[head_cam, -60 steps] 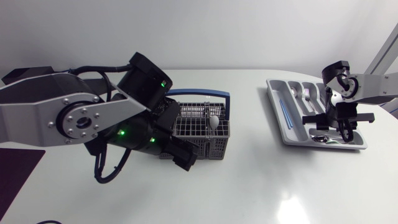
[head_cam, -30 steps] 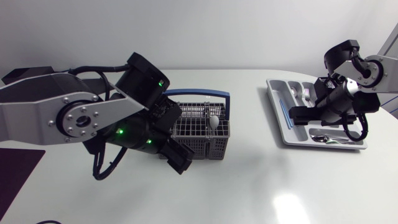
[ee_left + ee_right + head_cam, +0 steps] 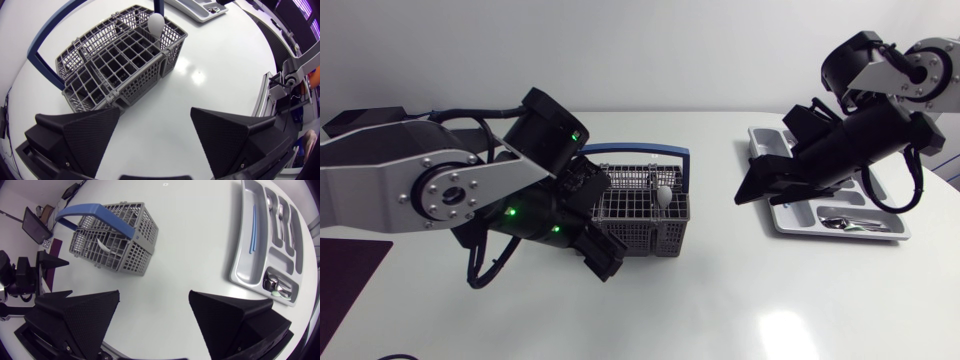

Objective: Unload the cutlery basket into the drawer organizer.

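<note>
The grey cutlery basket (image 3: 645, 207) with a blue handle (image 3: 650, 151) stands mid-table and holds a white spoon (image 3: 663, 196). My left gripper (image 3: 603, 256) hangs open just in front of the basket's left corner; in its wrist view the basket (image 3: 120, 65) and spoon (image 3: 156, 22) lie ahead of the empty left gripper (image 3: 155, 130). The grey drawer organizer (image 3: 850, 234) sits at the right with metal spoons (image 3: 840, 222) in its front compartment. My right gripper (image 3: 757, 183) is open, raised above the organizer's left edge. In the right wrist view the right gripper (image 3: 155, 312) is empty.
The right wrist view shows the organizer (image 3: 240, 255) holding a blue stick (image 3: 253, 227), forks (image 3: 280, 215) and spoons (image 3: 277, 284). The basket (image 3: 112, 242) lies across bare white table. A dark mat (image 3: 345, 280) lies at the front left.
My right gripper has opened, lifted off the organizer's front compartment and swung left over the table; spoons stay in that compartment. My left arm has barely shifted.
</note>
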Available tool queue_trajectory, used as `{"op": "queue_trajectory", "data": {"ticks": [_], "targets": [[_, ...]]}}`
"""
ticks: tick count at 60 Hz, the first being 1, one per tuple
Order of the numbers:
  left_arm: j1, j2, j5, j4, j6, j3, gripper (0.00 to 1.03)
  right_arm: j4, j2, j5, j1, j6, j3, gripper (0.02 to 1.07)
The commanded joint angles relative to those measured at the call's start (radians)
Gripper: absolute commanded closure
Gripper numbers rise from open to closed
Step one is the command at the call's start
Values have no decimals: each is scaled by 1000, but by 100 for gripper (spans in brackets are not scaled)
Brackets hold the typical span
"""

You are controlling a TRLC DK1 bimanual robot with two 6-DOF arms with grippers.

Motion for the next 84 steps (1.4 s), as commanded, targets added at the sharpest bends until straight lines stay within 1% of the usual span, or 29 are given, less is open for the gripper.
{"op": "queue_trajectory", "data": {"ticks": [1,4,9,14,18,21,24,26,34,40,45,49,52,54,61,67,80,84], "targets": [[9,7,2,2,22,-17,4,-22,23,-18,20,-16,56,7],[9,6,2,2,23,-17,4,-16,21,-46,31,-18,73,7],[9,4,2,2,23,-19,4,68,9,-95,34,-18,64,7],[11,4,4,2,25,-23,4,94,17,-157,37,-31,61,7],[15,4,5,3,28,-26,4,142,18,-182,57,-70,47,7],[20,4,10,3,29,-26,4,168,17,-228,65,-142,39,7],[23,4,12,3,29,-31,4,215,4,-225,69,-162,25,7],[23,4,12,3,31,-33,4,235,-3,-214,74,-172,19,7],[26,4,13,11,37,-37,4,251,-14,-187,108,-258,8,7],[31,4,13,16,38,-39,4,266,-14,-131,149,-327,4,7],[32,4,15,16,43,-39,4,277,-14,-36,190,-421,-1,7],[34,4,15,16,45,-40,4,275,-11,-18,204,-441,7,7],[35,4,15,16,46,-40,4,263,0,8,220,-449,21,7],[35,6,15,17,46,-40,4,243,14,42,235,-458,39,7],[34,7,15,17,46,-40,4,148,73,74,270,-482,120,7],[35,7,15,17,48,-42,4,96,118,114,302,-507,176,7],[37,3,15,17,52,-43,4,25,178,185,367,-541,248,7],[37,1,15,17,54,-48,4,4,201,203,385,-548,274,10]]}}
